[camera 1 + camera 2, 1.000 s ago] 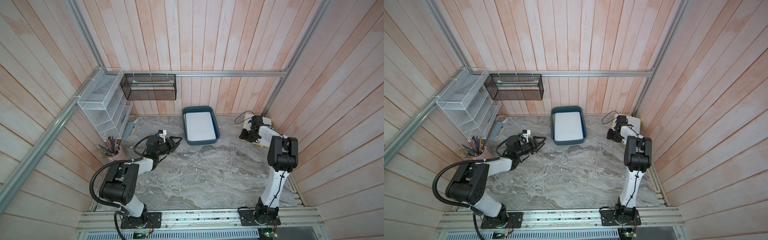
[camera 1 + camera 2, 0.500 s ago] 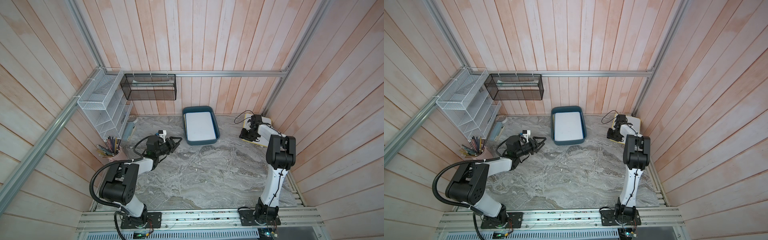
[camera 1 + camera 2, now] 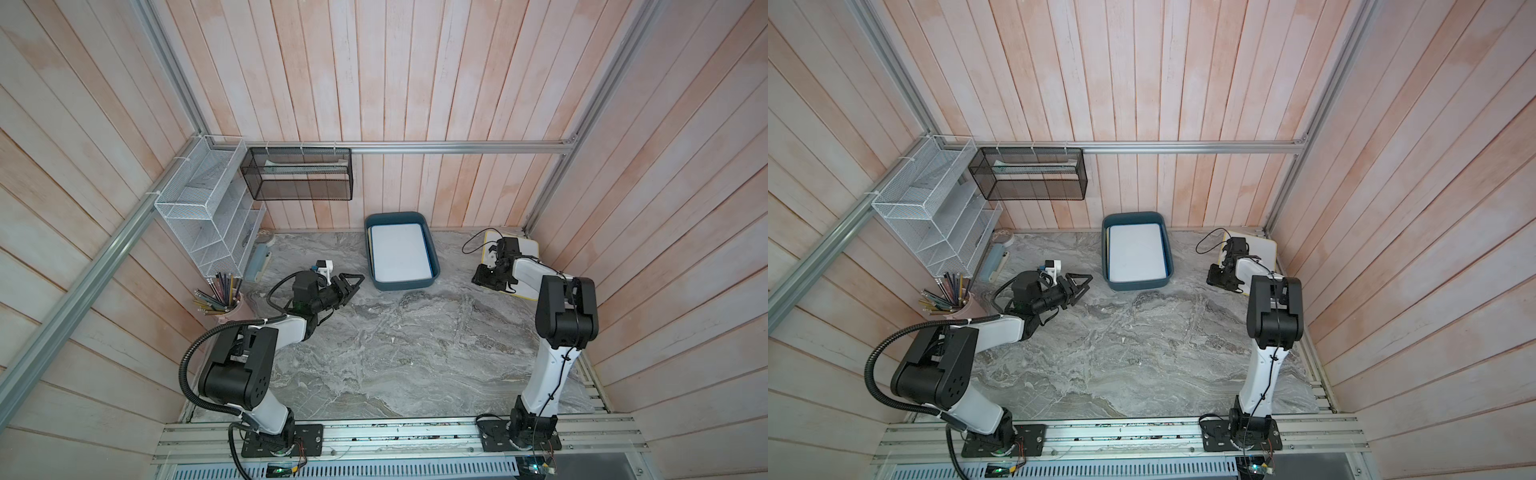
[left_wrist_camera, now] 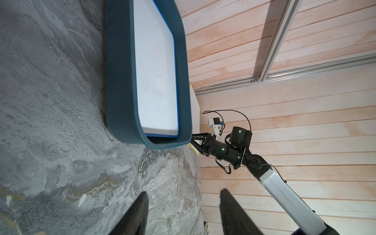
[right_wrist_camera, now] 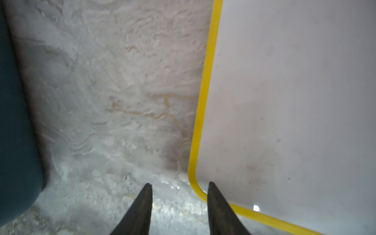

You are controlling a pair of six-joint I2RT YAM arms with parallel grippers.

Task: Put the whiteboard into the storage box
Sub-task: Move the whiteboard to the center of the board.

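though my right pincer [image 5: 180, 183] sits low at the table, its two fingers stand apart with nothing clamped between them: one tip lies over the rounded corner of the yellow-edged whiteboard [image 5: 295, 101], the other over bare grey table [image 5: 114, 91], and i cannot tell whether either touches. that whiteboard lies flat near the far right corner, outside the storage box [image 3: 402, 284] and a little apart from its side wall, with my right arm reaching over it in both top views. my left pincer [image 4: 184, 191] is open too, empty, hovering just off the box's near left corner. inside the box a blue-edged whiteboard [image 3: 401, 253] already lies flat. further left i see a cup of pencils [image 3: 226, 299], a white wire rack [image 3: 208, 216] and a black mesh basket [image 3: 299, 176] on the wall.
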